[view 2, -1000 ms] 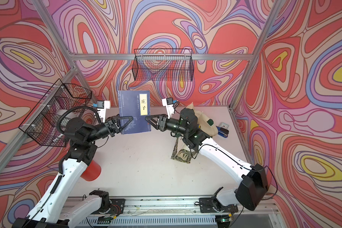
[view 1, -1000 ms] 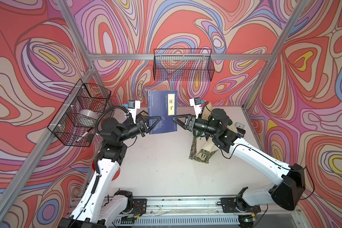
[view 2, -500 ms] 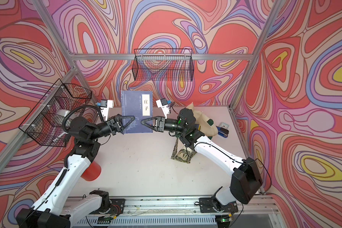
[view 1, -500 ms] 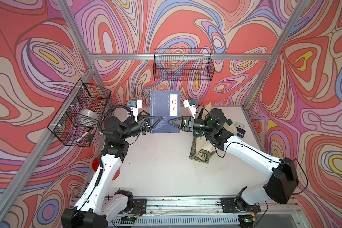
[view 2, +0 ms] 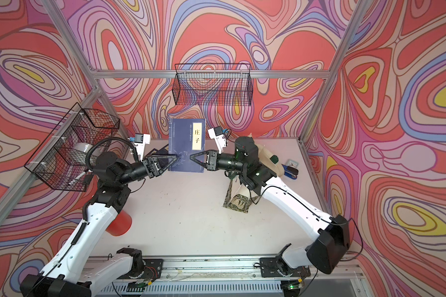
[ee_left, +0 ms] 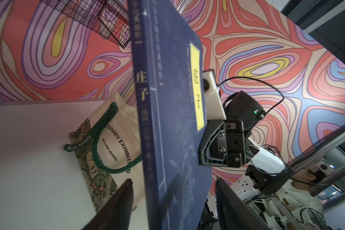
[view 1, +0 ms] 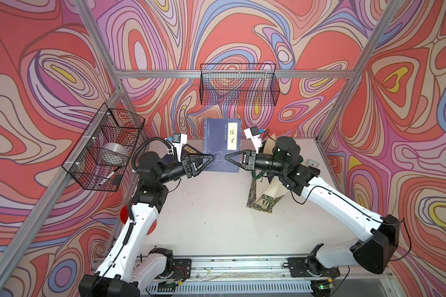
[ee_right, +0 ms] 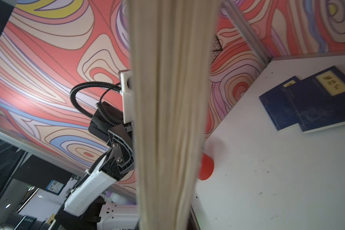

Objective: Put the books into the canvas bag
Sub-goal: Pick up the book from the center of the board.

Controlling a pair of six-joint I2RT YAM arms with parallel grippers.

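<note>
Above the pale tabletop, the upright navy yellow-labelled paperback hangs leftward of the slumped cream canvas bag, clamped by the right gripper; the left gripper straddles it, spread loose.

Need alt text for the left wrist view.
A navy book is held off the table, the right end effector clamped on its page edge, the left end effector open around its spine. Behind, a cream canvas bag lies on the table.

Red cup, blue stapler, back-wall wire basket
</note>
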